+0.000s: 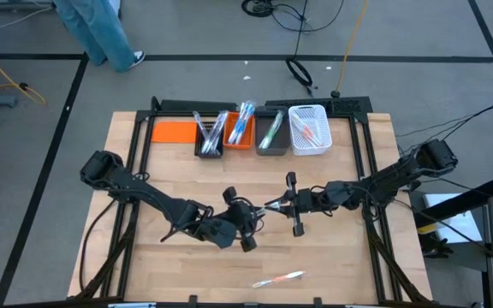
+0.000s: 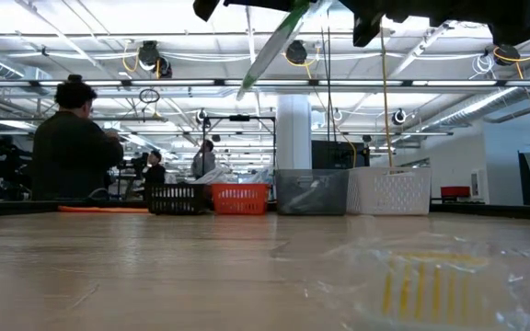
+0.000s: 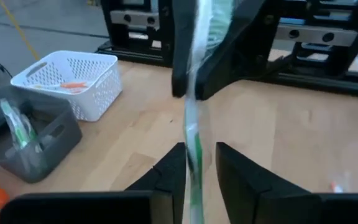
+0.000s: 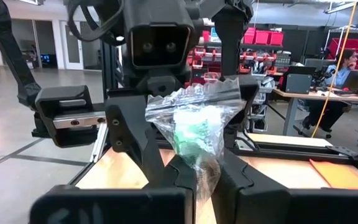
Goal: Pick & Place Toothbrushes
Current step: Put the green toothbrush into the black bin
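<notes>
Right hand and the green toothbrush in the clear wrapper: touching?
Touching. The right wrist view shows the right hand shut on the green toothbrush in its clear crinkled wrapper, the wrapper pinched between both fingers.

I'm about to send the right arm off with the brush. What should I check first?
1. Right claw shut on the wrapped green toothbrush: ok.
2. Left claw clear of the toothbrush: not ok; it is open, but the brush runs between its fingers.
3. Toothbrush lifted above the table: ok.
4. Grey bin has room: ok.
5. Right claw pinches the brush itself, not just the wrapper: cannot tell.
</notes>
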Tool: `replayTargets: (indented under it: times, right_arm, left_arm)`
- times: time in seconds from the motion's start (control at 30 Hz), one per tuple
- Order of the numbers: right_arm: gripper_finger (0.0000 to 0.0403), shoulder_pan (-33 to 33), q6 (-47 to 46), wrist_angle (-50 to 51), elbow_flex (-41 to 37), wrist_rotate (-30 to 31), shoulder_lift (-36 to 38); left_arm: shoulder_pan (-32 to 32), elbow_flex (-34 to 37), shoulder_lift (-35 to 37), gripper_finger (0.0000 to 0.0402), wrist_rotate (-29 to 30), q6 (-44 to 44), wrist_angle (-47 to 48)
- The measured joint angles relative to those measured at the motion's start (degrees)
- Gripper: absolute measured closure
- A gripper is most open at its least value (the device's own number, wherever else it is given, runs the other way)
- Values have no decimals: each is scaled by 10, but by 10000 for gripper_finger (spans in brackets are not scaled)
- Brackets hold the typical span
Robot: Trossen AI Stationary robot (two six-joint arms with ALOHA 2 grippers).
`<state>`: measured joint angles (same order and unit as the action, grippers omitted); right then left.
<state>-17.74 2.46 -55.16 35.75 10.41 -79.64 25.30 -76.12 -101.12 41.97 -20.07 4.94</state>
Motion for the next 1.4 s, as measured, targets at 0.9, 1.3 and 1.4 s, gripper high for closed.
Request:
replayTargets:
  times: [0.9, 1.3, 1.4]
  right_arm:
    - [393, 34, -17, 86, 1, 30, 32]
    - [393, 171, -60, 103, 1, -34, 43]
    - [393, 226, -87, 105, 1, -74, 43]
  left_arm:
    - [16, 0, 37, 169, 16, 45, 94]
    - [45, 0, 49, 169, 15, 48, 104]
    - [44, 0, 49, 169, 15, 49, 103]
